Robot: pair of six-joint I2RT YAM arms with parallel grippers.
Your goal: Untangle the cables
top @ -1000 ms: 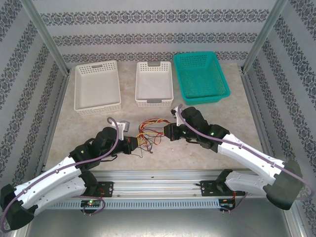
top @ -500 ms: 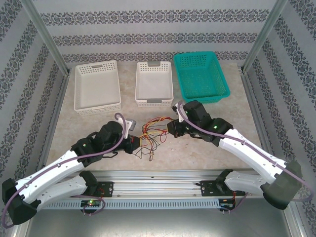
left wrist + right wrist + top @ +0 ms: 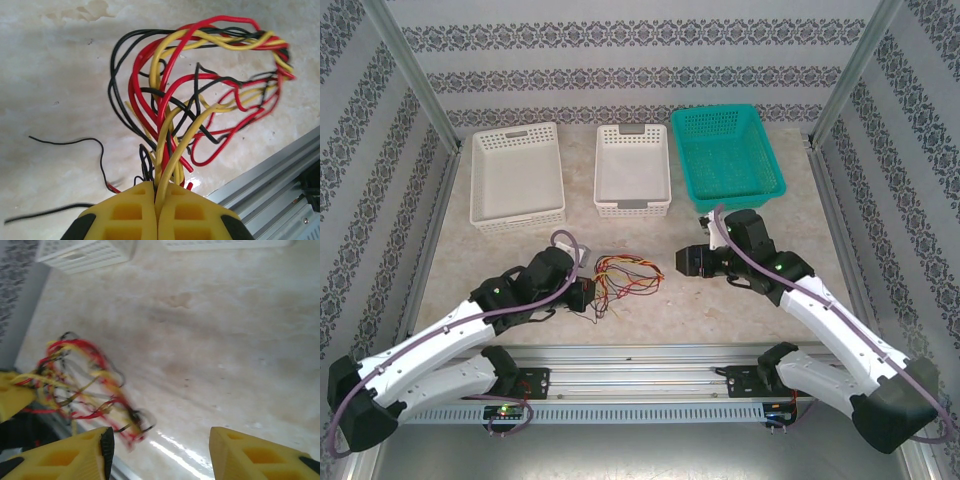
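The cables (image 3: 626,275) are a tangle of thin red, yellow and black wires at the table's middle front. My left gripper (image 3: 588,294) is shut on the bundle's near end. In the left wrist view several yellow, red and black strands run up from between the closed yellow jaws (image 3: 157,192) and fan into loops (image 3: 200,95). A loose black strand (image 3: 75,142) trails on the table to the left. My right gripper (image 3: 683,262) stands open to the right of the tangle, apart from it. The right wrist view has the blurred cables (image 3: 85,385) left of its spread fingers (image 3: 160,440), nothing between them.
Two white baskets (image 3: 516,175) (image 3: 632,170) and a teal basket (image 3: 725,155) stand in a row at the back. An aluminium rail (image 3: 640,360) runs along the near table edge, close to the tangle (image 3: 270,175). Bare marble lies between the cables and the baskets.
The right gripper has opened, let go of the cables and drawn back to the right. The bundle has slackened and settled toward the left gripper, which still holds it.
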